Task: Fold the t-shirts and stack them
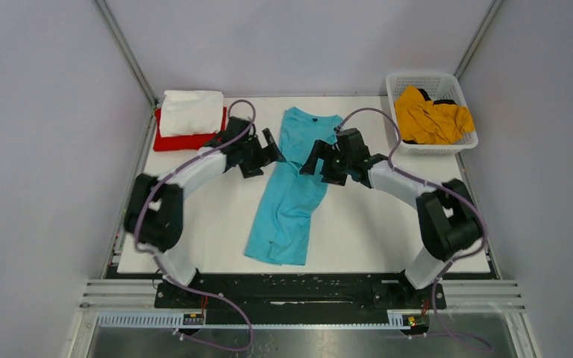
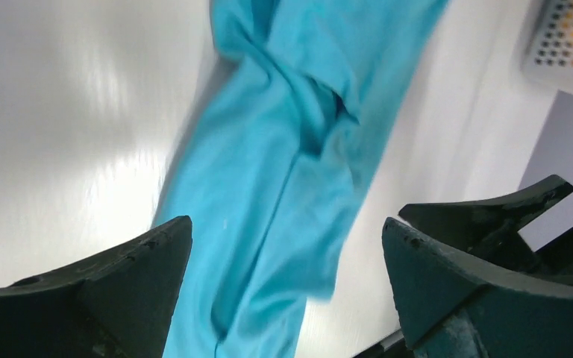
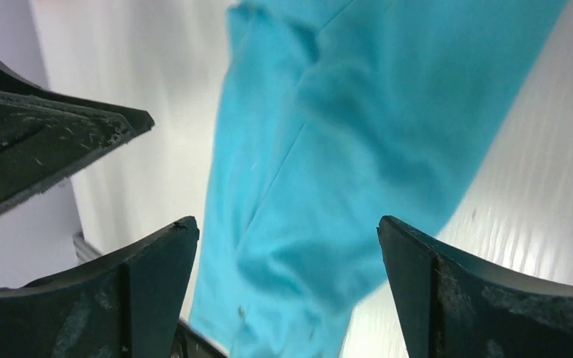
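Observation:
The turquoise t-shirt (image 1: 291,186) lies in a long narrow strip down the middle of the table, collar end far, hem near. My left gripper (image 1: 274,149) is open and empty just left of its upper part. My right gripper (image 1: 310,160) is open and empty just right of it. Both hover above the cloth. The shirt shows between the open jaws in the left wrist view (image 2: 268,209) and the right wrist view (image 3: 328,186). A folded white t-shirt (image 1: 190,112) lies on a folded red t-shirt (image 1: 183,140) at the far left. The mustard t-shirt (image 1: 429,115) is crumpled in the basket.
A white lattice basket (image 1: 431,83) stands at the far right corner; it also shows in the left wrist view (image 2: 563,41). Grey walls close in both sides and the back. The white table (image 1: 216,224) ends at a metal rail near the arm bases.

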